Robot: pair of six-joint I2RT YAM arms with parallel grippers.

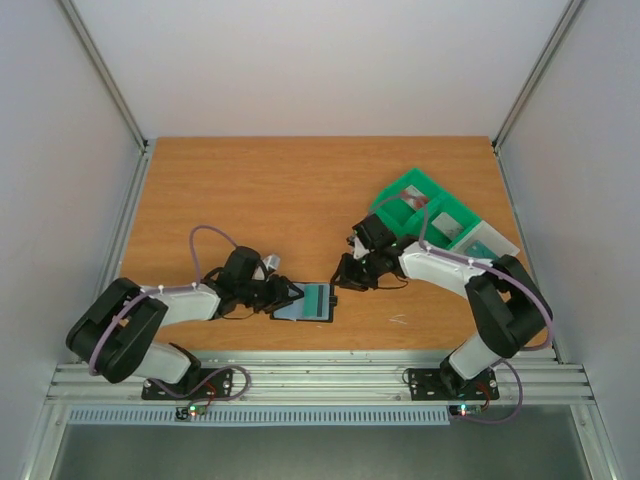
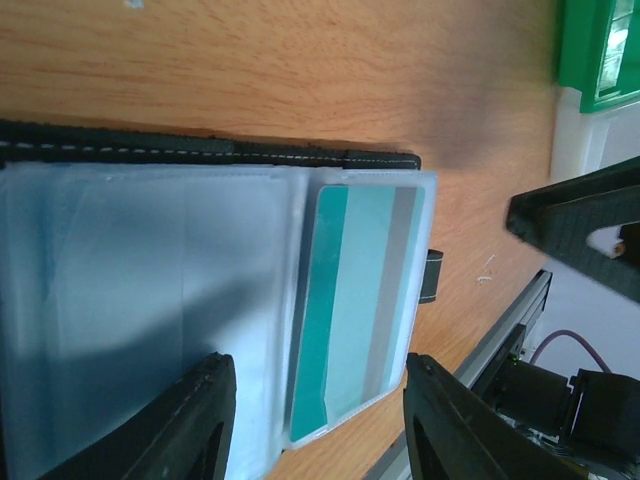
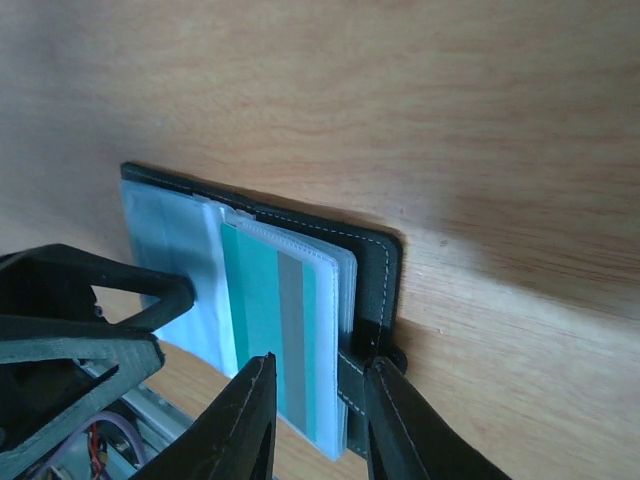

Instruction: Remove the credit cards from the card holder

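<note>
- Left gripper (image 1: 283, 292), at the card holder's (image 1: 305, 302) 9 o'clock: jaws half open over the clear sleeve (image 2: 150, 280), holding nothing. Closing here might pinch the sleeve, not a card.
- The card holder lies open at the table's (image 1: 300, 190) 6 o'clock, with the teal credit card (image 2: 360, 300) sleeved inside.
- Right gripper (image 3: 318, 405), at the holder's 2 o'clock: jaws narrow astride its black edge (image 3: 375, 290), grip unclear. If loose, the holder could drag.

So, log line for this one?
card holder: open, flat | teal card: inside holder | left pincer: open, over holder | right pincer: open, at holder's edge
</note>
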